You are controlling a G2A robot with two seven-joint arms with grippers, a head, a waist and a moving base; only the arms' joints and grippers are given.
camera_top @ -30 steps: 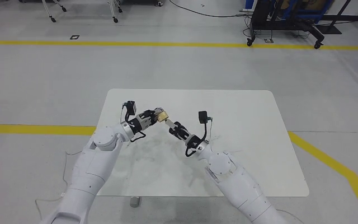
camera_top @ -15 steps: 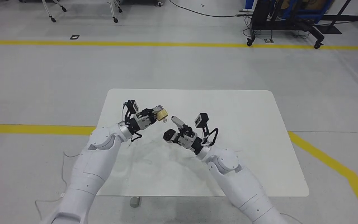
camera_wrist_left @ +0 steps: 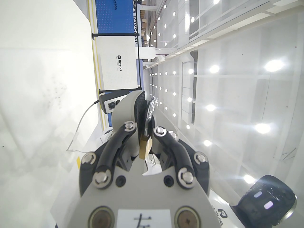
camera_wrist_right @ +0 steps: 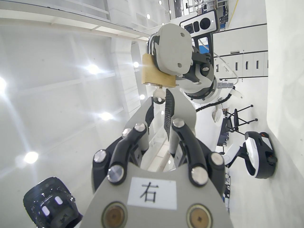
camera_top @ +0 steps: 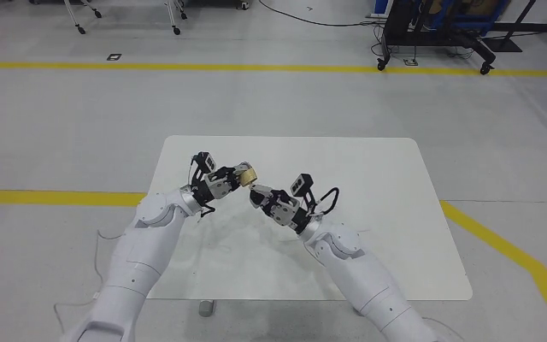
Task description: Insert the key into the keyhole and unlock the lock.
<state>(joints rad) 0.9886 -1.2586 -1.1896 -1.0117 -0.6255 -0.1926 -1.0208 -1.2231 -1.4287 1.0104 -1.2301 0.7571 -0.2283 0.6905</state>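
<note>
- ok so the lock (camera_wrist_right: 156, 73) has barely budged over the last second. The left pincer (camera_top: 238, 178) is clamped on its shackle and holds it up off the bench (camera_top: 385, 171), with the keyhole (camera_wrist_right: 158, 85) end turned toward the other arm.
- the right pincer (camera_wrist_right: 161, 102) is the one that moved. A second ago it was nosed up to the lock. Half a second ago it had backed away from the lock and swung its wrist round. Now it's tucked in at the lock's keyhole end again.
- right now the key (camera_wrist_right: 158, 96) has its blade in the keyhole. Only a short stub shows between the lock and the key's round head, and that head sits right at the right pincer's tip.
- can't tell whether the right pincer is actually clamped on the key or just sitting around it, too close to call.
- my read: the back-off-and-return looks like a re-grip to win more wrist room. So insertion seems pretty much done and the turn is what's left.
- the shackle (camera_wrist_right: 149, 45) is on the far side of the lock from the key, mostly hidden behind the left pincer, so no idea if it's popped.
</note>
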